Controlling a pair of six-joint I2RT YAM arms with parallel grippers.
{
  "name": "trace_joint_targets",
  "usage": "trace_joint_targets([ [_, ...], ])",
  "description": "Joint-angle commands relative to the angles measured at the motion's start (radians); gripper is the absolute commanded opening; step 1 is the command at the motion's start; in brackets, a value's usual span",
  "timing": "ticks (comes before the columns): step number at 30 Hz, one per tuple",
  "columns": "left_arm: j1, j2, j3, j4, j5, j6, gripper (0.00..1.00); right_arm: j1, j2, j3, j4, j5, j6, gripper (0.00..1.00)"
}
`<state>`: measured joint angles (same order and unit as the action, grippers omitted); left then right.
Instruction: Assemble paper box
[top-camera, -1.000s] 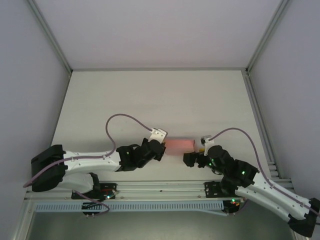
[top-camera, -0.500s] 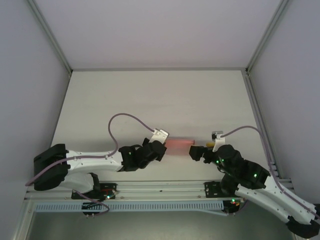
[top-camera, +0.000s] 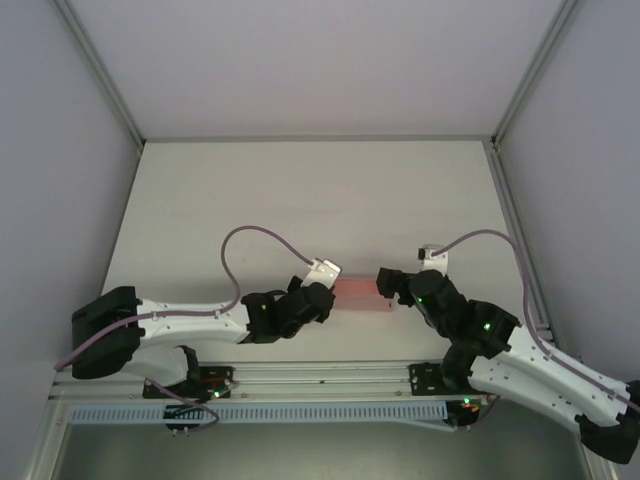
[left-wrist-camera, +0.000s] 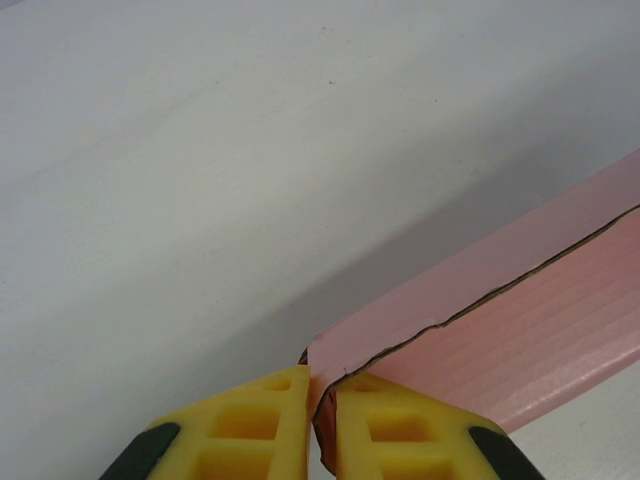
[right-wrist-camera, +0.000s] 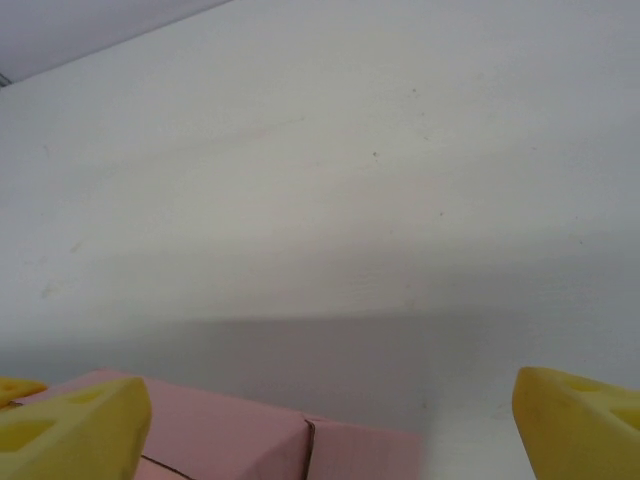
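White surface (top-camera: 300, 200): paper box (top-camera: 357, 293) w/ long axis L–R; left pincer (left-wrist-camera: 320, 425) pinches its left end, right pincer (top-camera: 386, 282) gapes at other end.

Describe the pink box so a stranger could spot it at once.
On the white table, near its front edge, find where the two arms' tips meet. Between the left gripper, pinching its end, and the open right gripper sits the paper box, a long, low card piece. It is the one pink thing among white and black parts.
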<state>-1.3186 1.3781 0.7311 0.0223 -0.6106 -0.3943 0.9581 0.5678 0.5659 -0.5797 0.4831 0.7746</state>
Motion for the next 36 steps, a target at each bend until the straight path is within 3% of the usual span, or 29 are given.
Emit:
trace_joint_targets([
  [1, -0.008, 0.017, 0.026, -0.01, -0.032, 0.029, 0.13, -0.026, 0.011, -0.042, 0.059, -0.013, 0.057, 0.88],
  [8, -0.009, 0.021, 0.034, -0.009, -0.026, 0.036, 0.15, -0.155, 0.063, -0.103, 0.129, -0.241, 0.08, 0.83],
  [19, -0.009, -0.038, 0.02, -0.009, 0.051, 0.002, 0.35, -0.165, 0.029, -0.254, 0.15, -0.343, 0.153, 0.8],
  [21, -0.01, -0.061, 0.019, -0.025, 0.064, -0.022, 0.47, -0.166, 0.004, -0.291, 0.166, -0.344, 0.16, 0.8],
  [23, -0.008, -0.09, 0.018, -0.041, 0.076, -0.048, 0.76, -0.165, -0.023, -0.315, 0.175, -0.333, 0.163, 0.8],
  [26, 0.006, -0.134, 0.025, -0.075, 0.08, -0.086, 1.0, -0.165, -0.062, -0.33, 0.173, -0.317, 0.156, 0.8],
  [31, 0.159, -0.169, 0.044, -0.11, 0.261, -0.215, 1.0, -0.165, -0.095, -0.333, 0.163, -0.314, 0.139, 0.81],
  [36, 0.303, -0.158, 0.011, -0.025, 0.468, -0.239, 1.0, -0.165, -0.077, -0.34, 0.194, -0.326, 0.129, 0.82],
])
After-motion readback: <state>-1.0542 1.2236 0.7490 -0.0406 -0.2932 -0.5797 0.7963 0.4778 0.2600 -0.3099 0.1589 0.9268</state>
